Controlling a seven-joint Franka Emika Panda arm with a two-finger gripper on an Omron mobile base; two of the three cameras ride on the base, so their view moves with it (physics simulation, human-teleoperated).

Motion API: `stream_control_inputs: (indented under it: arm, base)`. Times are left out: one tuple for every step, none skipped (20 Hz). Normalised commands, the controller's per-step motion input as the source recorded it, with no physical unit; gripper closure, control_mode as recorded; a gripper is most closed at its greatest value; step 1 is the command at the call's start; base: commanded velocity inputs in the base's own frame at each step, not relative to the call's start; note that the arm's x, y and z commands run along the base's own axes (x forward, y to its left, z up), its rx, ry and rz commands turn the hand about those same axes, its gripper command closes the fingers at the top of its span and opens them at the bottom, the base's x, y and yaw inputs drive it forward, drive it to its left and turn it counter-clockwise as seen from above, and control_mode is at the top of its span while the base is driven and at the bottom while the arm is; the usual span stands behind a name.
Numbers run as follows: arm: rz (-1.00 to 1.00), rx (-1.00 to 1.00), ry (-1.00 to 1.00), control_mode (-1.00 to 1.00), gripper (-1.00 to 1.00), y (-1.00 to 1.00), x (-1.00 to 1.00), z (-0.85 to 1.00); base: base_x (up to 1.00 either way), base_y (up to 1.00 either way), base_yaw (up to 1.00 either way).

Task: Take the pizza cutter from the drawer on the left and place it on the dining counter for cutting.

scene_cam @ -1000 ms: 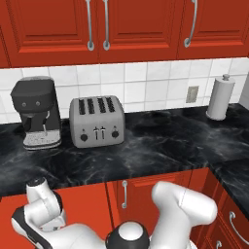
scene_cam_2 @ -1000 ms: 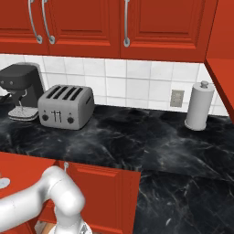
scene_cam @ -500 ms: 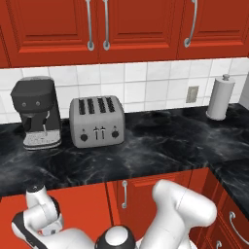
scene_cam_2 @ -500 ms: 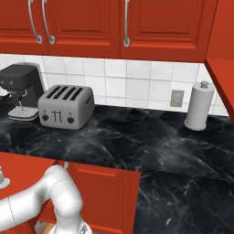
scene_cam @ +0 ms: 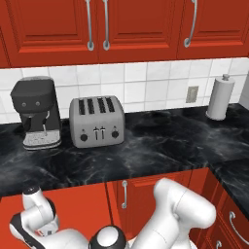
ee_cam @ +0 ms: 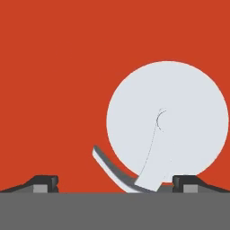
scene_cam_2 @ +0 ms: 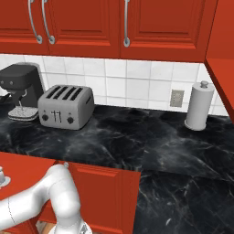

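- Both small dark fingertips (ee_cam: 45, 183) are seen in the hand view set wide apart at the bottom corners, so the two-finger gripper (ee_cam: 114, 185) is open and nothing is held between them.
- Between the tips, closer to the right one, the small pizza cutter with a round silvery-white wheel blade (ee_cam: 167, 123) is seen lying flat; its wheel takes up the right middle of the hand view.
- A pale curved guard and a flat fork are seen running from the wheel's hub down to the bottom edge, where the rest of the utensil is cut off; its handle cannot be made out.
- The cutter rests on the plain red inside of the wide shallow red wooden drawer (ee_cam: 58, 81), whose floor is seen all around it.
- In the left base view the white arm is folded low at the bottom edge, in front of the red lower cabinet fronts.
- Above it, on the long black white-veined worktop (scene_cam: 160, 146), a silver four-slot toaster (scene_cam: 96, 121) is placed just beside a black coffee machine (scene_cam: 36, 112), with a white paper-towel roll on a stand (scene_cam: 220, 97) well apart at the far right.
- Behind these, a white-tiled backsplash (scene_cam: 146, 85) is topped by red wall cabinets with silver bar handles (scene_cam: 131, 24).
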Motion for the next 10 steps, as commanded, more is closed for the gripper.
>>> stream_control_inputs:
  arm:
    - [0.00,0.00,0.00,-1.00,-1.00,0.01,0.00,-0.08]
    - [0.00,0.00,0.00,-1.00,-1.00,0.00,0.00,0.00]
    - [0.00,0.00,0.00,-1.00,-1.00,0.00,0.00,0.00]
    - [0.00,0.00,0.00,-1.00,-1.00,0.00,-0.05,0.00]
    - [0.00,0.00,0.00,-1.00,-1.00,0.00,-0.14,0.00]
    - [0.00,0.00,0.00,-1.00,-1.00,0.00,-0.15,0.00]
    - [0.00,0.00,0.00,-1.00,-1.00,0.00,-0.18,0.00]
    - [0.00,0.00,0.00,-1.00,-1.00,0.00,-0.21,0.00]
    - [0.00,0.00,0.00,-1.00,-1.00,0.00,-0.24,0.00]
    - [0.00,0.00,0.00,-1.00,-1.00,0.00,-0.24,0.00]
  base:
    - [0.00,0.00,0.00]
    - [0.00,0.00,0.00]
    - [0.00,0.00,0.00]
    - [0.00,0.00,0.00]
    - [0.00,0.00,0.00]
    - [0.00,0.00,0.00]
    - [0.00,0.00,0.00]
    - [0.00,0.00,0.00]
    - [0.00,0.00,0.00]
    - [0.00,0.00,0.00]
